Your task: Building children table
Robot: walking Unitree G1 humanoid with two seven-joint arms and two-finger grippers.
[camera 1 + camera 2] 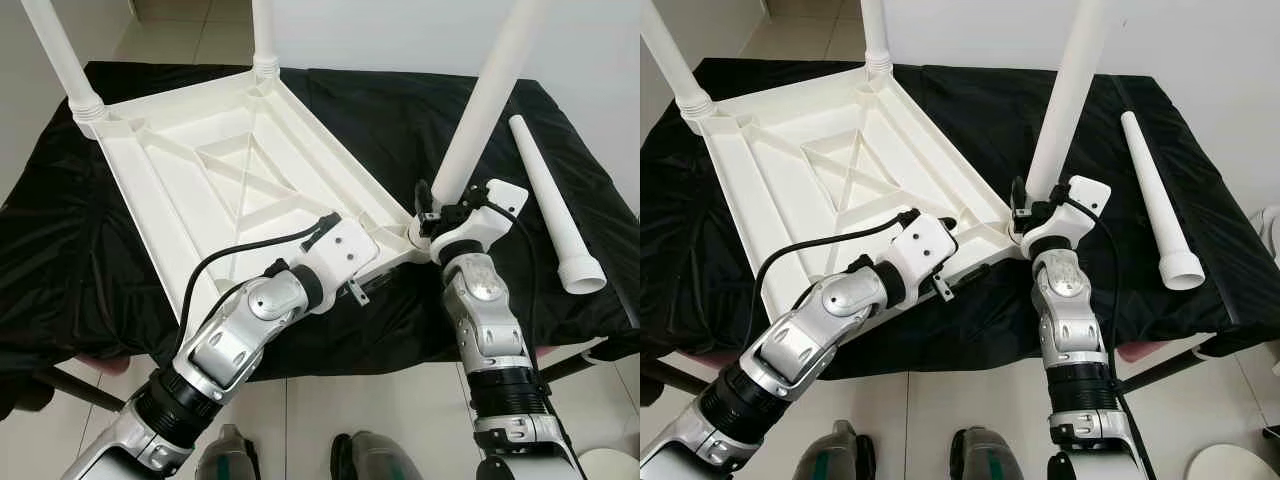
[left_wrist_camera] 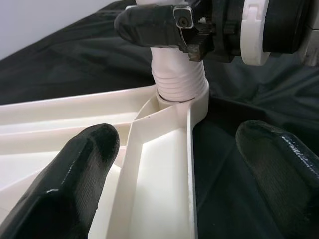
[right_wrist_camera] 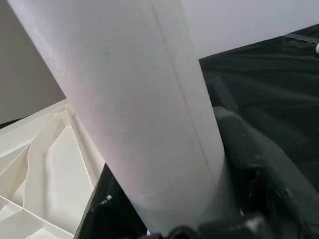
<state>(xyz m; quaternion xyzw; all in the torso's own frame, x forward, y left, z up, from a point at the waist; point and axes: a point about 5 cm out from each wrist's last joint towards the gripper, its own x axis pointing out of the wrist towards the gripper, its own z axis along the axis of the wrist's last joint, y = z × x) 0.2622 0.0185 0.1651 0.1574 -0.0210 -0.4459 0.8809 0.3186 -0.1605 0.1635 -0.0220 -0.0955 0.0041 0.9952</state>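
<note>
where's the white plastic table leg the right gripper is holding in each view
Left eye view: white plastic table leg rises from the upturned white plastic tabletop's near right corner, right of centre, right gripper clamped at its base.
Right eye view: same leg, just right of centre.
Left wrist view: its ribbed base in the corner socket, upper middle.
Right wrist view: wide white tube across the frame.
Shared landmark: that corner socket.

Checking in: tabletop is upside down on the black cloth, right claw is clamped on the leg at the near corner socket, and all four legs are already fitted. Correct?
Not quite. Three legs stand in the tabletop; the fourth leg lies loose on the black cloth to the robot's right, as the left eye view shows. The rest holds: the right claw grips the near-corner leg by its socket.
</note>
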